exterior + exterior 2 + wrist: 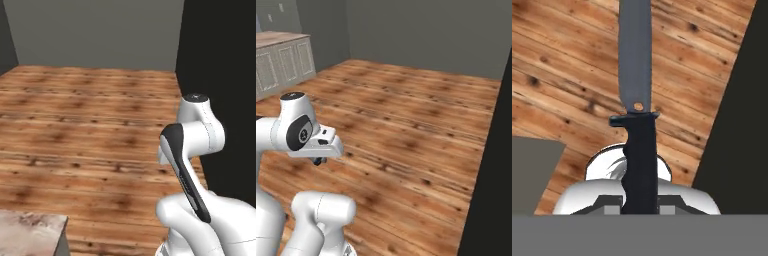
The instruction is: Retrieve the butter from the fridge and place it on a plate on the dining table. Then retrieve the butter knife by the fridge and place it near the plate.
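Observation:
The butter knife (636, 75) has a long grey blade and a black ribbed handle. My gripper (640, 206) is shut on the handle, and the blade points away from the hand over the wooden floor. In the right base view the gripper (318, 161) hangs under the white wrist, low at the left. A tall dark panel (220, 60) stands along the right edge; I cannot tell whether it is the fridge. The butter and the plate are out of view.
Wooden plank floor (90, 125) spreads ahead to grey walls. A brown-and-cream marbled corner (30, 227) juts in at the lower left; whether it is the dining table I cannot tell. Cream cabinets (281, 62) with a counter stand at the far left.

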Motion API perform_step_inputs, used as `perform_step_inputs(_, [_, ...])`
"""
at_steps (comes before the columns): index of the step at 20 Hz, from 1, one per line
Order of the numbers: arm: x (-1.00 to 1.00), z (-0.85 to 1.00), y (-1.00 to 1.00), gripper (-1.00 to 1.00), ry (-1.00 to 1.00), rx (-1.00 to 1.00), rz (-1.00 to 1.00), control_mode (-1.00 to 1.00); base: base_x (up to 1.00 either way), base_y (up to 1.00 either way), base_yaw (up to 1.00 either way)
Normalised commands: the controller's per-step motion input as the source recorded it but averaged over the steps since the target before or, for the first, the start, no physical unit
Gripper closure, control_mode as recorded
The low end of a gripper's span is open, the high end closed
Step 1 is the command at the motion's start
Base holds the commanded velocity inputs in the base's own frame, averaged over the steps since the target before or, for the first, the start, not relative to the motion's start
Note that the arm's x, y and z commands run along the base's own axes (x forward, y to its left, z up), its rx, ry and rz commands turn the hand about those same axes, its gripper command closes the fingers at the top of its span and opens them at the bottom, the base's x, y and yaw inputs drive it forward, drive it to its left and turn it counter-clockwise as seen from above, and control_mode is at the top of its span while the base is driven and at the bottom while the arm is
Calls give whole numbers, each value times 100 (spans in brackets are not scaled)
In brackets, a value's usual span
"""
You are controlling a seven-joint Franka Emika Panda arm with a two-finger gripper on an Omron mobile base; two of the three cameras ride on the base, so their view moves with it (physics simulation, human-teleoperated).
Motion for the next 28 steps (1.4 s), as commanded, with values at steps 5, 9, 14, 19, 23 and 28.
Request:
perform_step_inputs(5, [0, 0, 0, 100, 0, 0, 0, 100, 100, -38, 49])
perform_step_inputs(9, [0, 0, 0, 100, 0, 0, 0, 100, 100, -40, 56])
perform_step_inputs(14, [0, 0, 0, 100, 0, 0, 0, 100, 100, -42, 62])
perform_step_inputs(19, [0, 0, 0, 100, 0, 0, 0, 100, 100, -45, 64])
perform_step_inputs(23, [0, 0, 0, 100, 0, 0, 0, 100, 100, -50, 61])
perform_step_inputs(28, [0, 0, 0, 100, 0, 0, 0, 100, 100, -47, 62])
